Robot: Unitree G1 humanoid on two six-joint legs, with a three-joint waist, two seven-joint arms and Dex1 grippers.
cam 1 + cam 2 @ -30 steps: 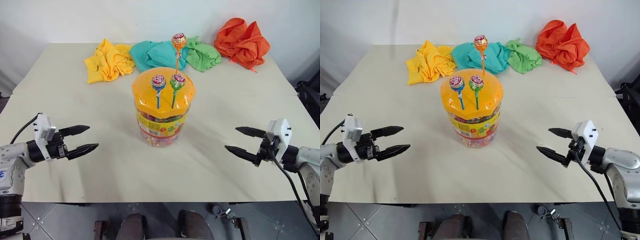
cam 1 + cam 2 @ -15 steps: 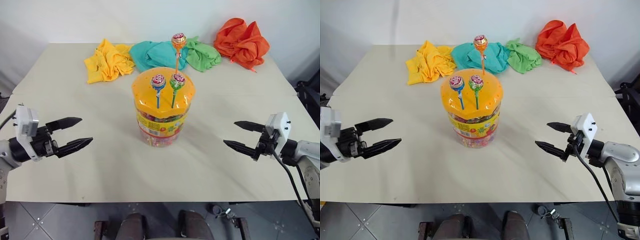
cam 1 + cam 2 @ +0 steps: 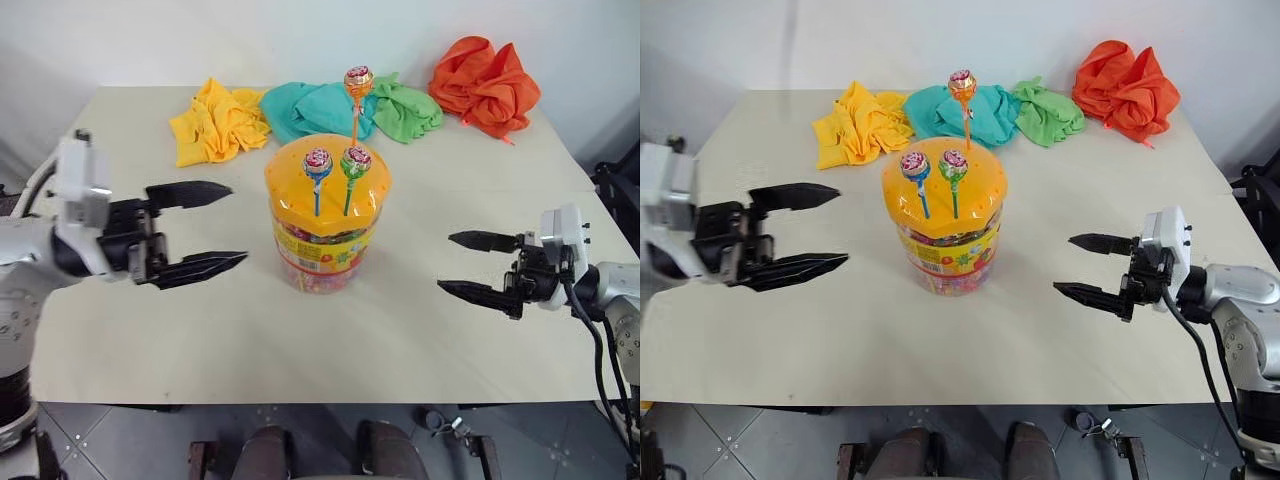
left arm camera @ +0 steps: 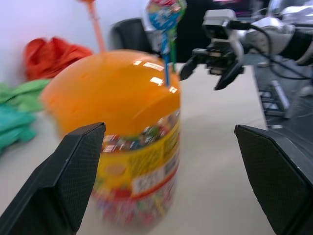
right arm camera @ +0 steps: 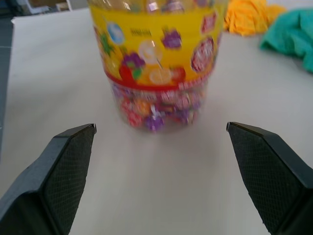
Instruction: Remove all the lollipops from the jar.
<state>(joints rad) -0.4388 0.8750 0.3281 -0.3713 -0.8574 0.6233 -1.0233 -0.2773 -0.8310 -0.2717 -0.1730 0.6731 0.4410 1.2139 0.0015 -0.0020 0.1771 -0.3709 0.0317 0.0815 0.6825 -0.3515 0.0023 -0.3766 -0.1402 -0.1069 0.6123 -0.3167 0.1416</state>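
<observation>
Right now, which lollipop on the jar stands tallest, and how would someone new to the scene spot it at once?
Start at the clear plastic jar with the domed orange lid in the middle of the beige table. Three wrapped lollipops stand upright in its lid. The one wanted is the orange-stick lollipop at the lid's far edge, its head well above the blue-stick lollipop and the green-stick lollipop side by side in front.

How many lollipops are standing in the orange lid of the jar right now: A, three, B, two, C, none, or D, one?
A: the blue-stick lollipop, the green-stick lollipop and the taller orange-stick lollipop all stand upright in the lid of the jar, none pulled out yet.
</observation>
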